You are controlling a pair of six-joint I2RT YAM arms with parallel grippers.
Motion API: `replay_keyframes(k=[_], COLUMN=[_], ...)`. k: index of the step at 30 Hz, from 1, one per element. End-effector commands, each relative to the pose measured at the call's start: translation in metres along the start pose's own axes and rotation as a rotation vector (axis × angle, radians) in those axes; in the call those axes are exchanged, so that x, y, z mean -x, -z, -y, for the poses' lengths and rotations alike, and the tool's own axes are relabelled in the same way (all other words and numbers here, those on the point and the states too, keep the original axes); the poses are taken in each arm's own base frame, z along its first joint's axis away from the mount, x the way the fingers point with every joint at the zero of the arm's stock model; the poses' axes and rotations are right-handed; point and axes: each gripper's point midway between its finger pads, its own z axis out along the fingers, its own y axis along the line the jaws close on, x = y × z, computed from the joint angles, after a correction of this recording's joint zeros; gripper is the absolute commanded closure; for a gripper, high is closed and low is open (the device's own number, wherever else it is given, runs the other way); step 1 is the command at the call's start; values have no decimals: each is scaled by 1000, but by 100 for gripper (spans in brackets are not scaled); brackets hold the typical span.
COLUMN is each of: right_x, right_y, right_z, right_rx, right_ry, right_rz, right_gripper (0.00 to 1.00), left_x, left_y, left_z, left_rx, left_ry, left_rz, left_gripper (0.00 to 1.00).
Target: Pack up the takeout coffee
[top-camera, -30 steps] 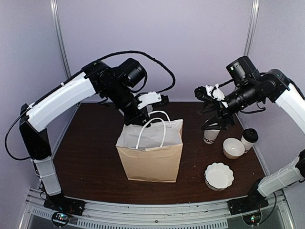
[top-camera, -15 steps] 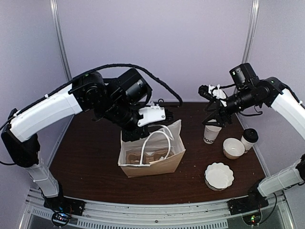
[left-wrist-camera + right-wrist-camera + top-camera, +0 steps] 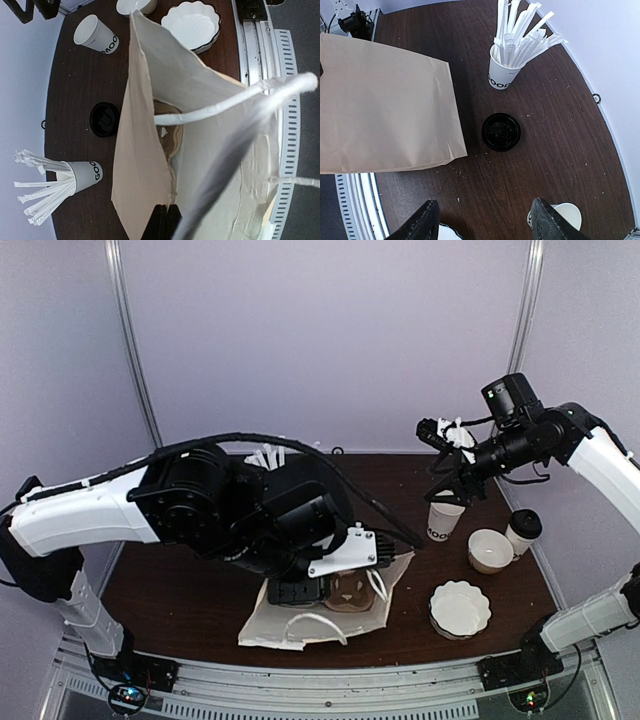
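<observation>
step: we read it as readying the bag (image 3: 290, 625), tipped on desk (image 3: 395, 490) | left hand (image 3: 162, 222) pinches its rim | right hand (image 3: 486, 222) spread, empty | takeout coffee (image 3: 522, 530) stands at desk's right edge (beside bowl (image 3: 490, 550)) | next: right hand should grasp it

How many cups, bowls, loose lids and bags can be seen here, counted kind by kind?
Paper cups: 3 (lidded cup, open cup, cup with straws)
Bowls: 2 (plain bowl, fluted bowl)
Loose black lid: 1
Paper bag: 1
Total: 7
</observation>
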Motion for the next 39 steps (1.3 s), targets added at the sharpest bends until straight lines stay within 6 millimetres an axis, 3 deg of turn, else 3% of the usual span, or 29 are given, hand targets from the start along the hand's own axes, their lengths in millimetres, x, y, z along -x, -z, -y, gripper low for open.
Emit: replay_keyframes(k=[1, 11, 17, 22, 25, 31, 35, 39], right_x=[-1, -8, -26, -69, -97, -161, -206, -238], right_y=[0, 2, 18, 39, 53, 81, 95, 97], right_z=[0, -5, 13, 49, 66, 93, 99, 96], right_rx=[5, 21, 0, -124, -194, -320, -327, -288], right_ry=[-18, -20, -107, -216, -279, -444, -587, -687], right_rz=[10, -18, -77, -174, -245, -416, -539, -639], right_gripper=[34, 34, 34, 33, 26, 22, 20, 15], left_x=[-5, -9, -5, -17, -24, -19, -22, -34], left_y=[10, 20, 26, 9, -2, 1, -3, -15], left_z=[5, 18, -17, -47, -56, -64, -78, -95], left_rx=[51, 74, 229, 88, 1, -155, -273, -286], left_ry=[64, 126, 83, 188, 219, 283, 404, 473], left_rz=[2, 35, 45, 32, 40, 96, 122, 101], left_gripper=[100, 100, 100, 100, 100, 100, 99, 89])
